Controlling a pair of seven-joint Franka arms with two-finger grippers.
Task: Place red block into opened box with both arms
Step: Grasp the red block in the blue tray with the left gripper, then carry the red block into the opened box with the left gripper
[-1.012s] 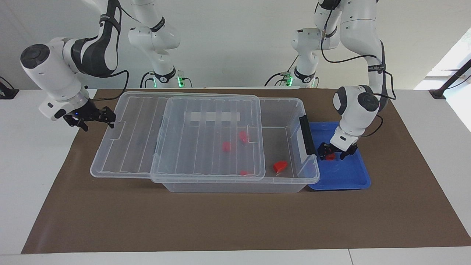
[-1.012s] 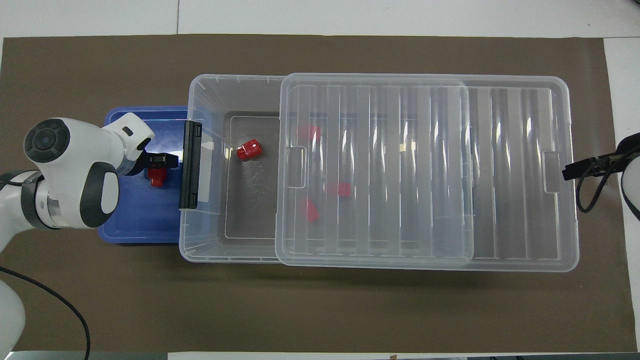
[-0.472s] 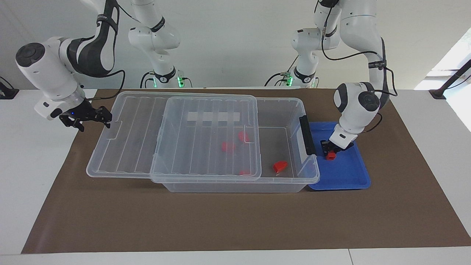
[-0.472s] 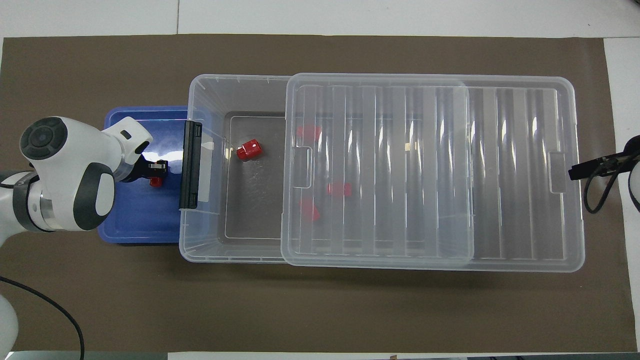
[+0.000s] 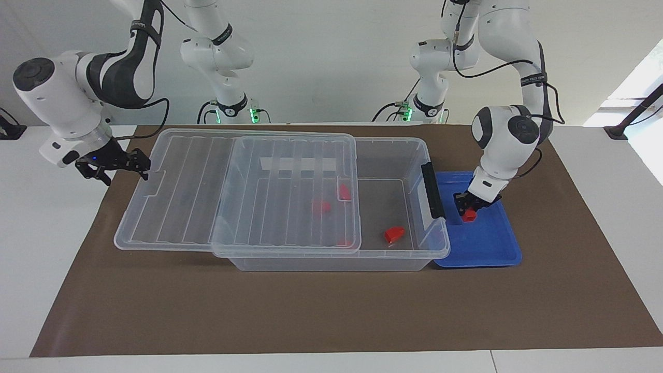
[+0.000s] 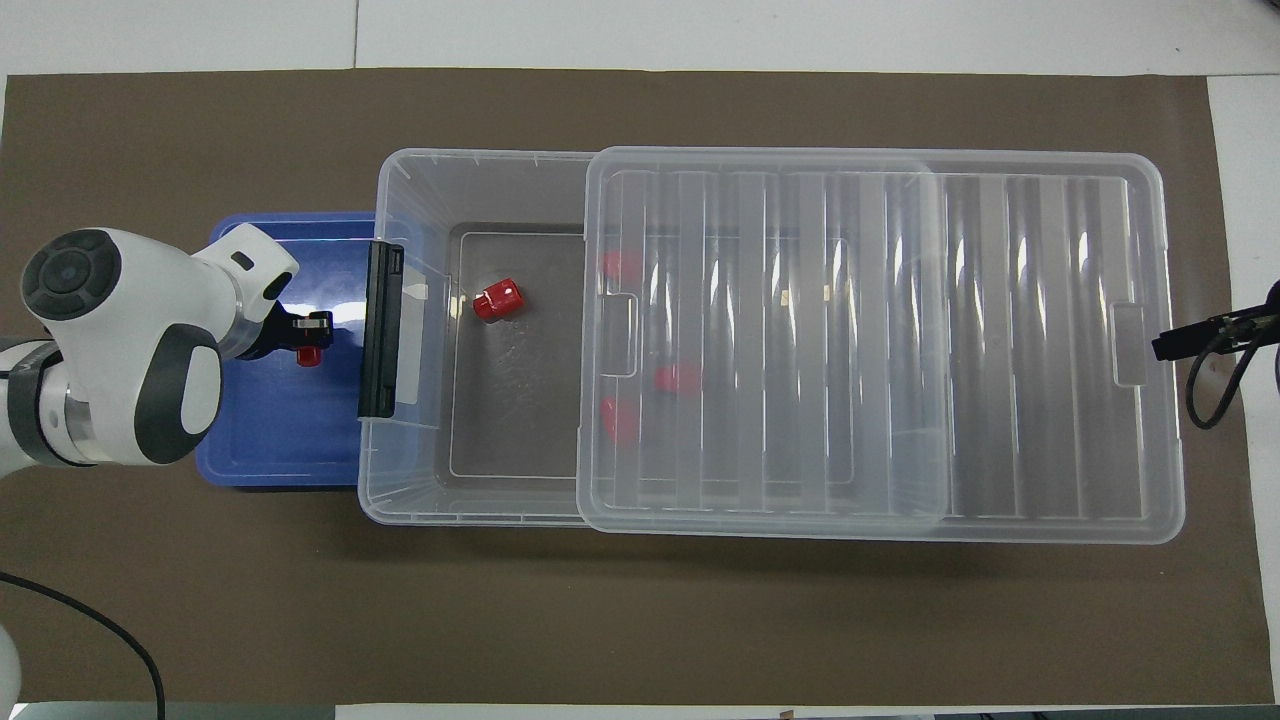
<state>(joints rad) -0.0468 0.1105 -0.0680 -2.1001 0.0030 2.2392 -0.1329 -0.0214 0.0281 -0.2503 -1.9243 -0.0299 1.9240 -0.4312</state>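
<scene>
The left gripper [image 5: 469, 211] is closed on the red block [image 5: 469, 216], held just above the blue tray [image 5: 487, 248] beside the latched end of the box [image 5: 414, 254]. The right gripper [image 5: 140, 167] is spread wide at the edge of the lid [image 5: 171, 207], which is slid partway off toward the right arm's end. Other red pieces [image 5: 394, 234] are seen inside the box.

I count one clear box [image 5: 409, 155] with one lid [image 5: 233, 191], one blue tray [image 5: 487, 243], and five red pieces, I think: one block [image 5: 469, 215] in my pincer.
</scene>
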